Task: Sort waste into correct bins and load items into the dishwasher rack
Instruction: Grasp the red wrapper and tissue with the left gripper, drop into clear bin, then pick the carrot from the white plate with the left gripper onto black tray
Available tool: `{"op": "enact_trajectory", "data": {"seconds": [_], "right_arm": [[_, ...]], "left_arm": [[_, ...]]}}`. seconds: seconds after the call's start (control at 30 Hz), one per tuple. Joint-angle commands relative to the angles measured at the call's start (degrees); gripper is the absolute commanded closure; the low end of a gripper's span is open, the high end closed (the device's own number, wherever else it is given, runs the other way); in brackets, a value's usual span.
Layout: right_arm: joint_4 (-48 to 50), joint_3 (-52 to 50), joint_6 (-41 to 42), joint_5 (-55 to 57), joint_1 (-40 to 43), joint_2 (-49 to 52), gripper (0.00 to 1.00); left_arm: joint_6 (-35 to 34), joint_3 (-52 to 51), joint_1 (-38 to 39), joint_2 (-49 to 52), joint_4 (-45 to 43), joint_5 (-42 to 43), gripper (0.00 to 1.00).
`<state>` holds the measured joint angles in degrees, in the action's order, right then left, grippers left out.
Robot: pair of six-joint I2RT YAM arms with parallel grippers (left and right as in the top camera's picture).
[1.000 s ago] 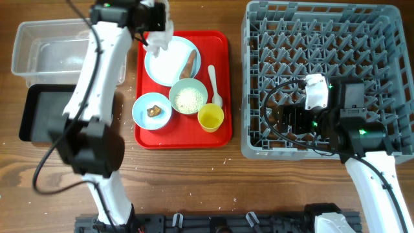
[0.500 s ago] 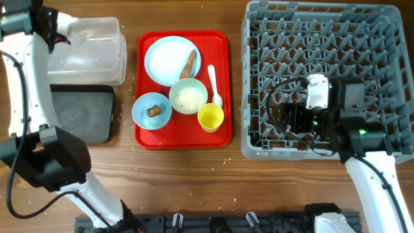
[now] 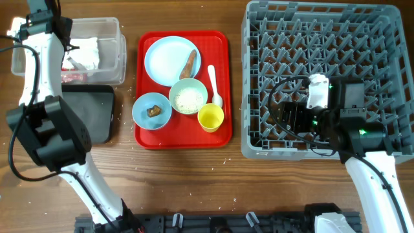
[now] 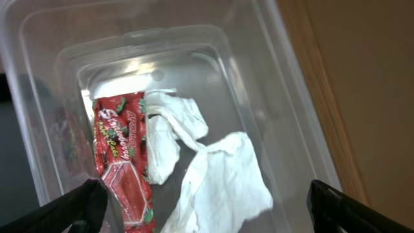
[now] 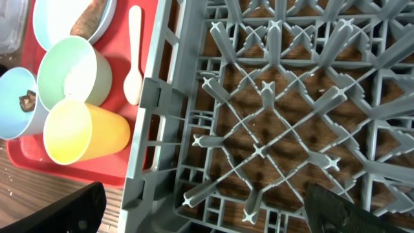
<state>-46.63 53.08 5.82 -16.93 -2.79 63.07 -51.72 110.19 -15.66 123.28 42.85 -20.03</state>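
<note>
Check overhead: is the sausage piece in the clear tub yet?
No, the sausage piece lies on the white plate on the red tray; the clear tub holds only the red wrapper and the napkin.

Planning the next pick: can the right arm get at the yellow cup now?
Probably yes. The yellow cup stands uncovered at the red tray's edge beside the rack; the right arm, jaws open, need only clear its wall.
</note>
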Motion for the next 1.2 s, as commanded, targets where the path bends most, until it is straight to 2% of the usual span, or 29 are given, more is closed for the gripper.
{"op": "enact_trajectory", "data": {"seconds": [0.0, 0.07, 0.17, 0.27, 0.43, 0.63, 0.77, 0.9, 1.17], "right_arm": [[1.4, 1.2, 0.6, -1.0, 0.1, 0.5, 0.00], [1.5, 1.2, 0.6, -1.0, 0.1, 0.5, 0.00], [2.1, 1.2, 1.7, -1.0, 0.1, 0.5, 0.00], [2.5, 1.2, 3.6, -1.0, 0.1, 0.5, 0.00], [2.5, 1.2, 3.5, -1.0, 0.1, 0.5, 0.00], [2.2, 1.2, 3.3, -1.0, 0.1, 0.5, 0.00], [2.2, 1.2, 3.3, -1.0, 0.1, 0.5, 0.00], [2.1, 1.2, 3.3, -1.0, 0.1, 0.5, 0.00], [1.6, 1.2, 3.3, -1.0, 0.1, 0.5, 0.00]], "left_arm": [[21.6, 0.1, 2.2, -8.1, 0.1, 9.0, 0.00], [27.5, 0.1, 4.3, -11.2, 1.0, 14.4, 0.01], [27.8, 0.1, 8.9, -15.3, 4.7, 21.2, 0.00], [32.8, 0.1, 12.6, -16.7, 7.2, 26.5, 0.00], [48.0, 0.0, 21.6, -15.9, 13.8, 25.9, 0.00], [48.6, -0.5, 25.2, -10.9, 13.8, 25.6, 0.00], [53.8, -0.5, 27.1, -5.0, 13.4, 25.1, 0.00], [60.6, -0.5, 28.9, 1.2, 8.8, 24.7, 0.01], [64.5, -0.5, 29.1, 10.7, 5.5, 27.0, 0.02]]}}
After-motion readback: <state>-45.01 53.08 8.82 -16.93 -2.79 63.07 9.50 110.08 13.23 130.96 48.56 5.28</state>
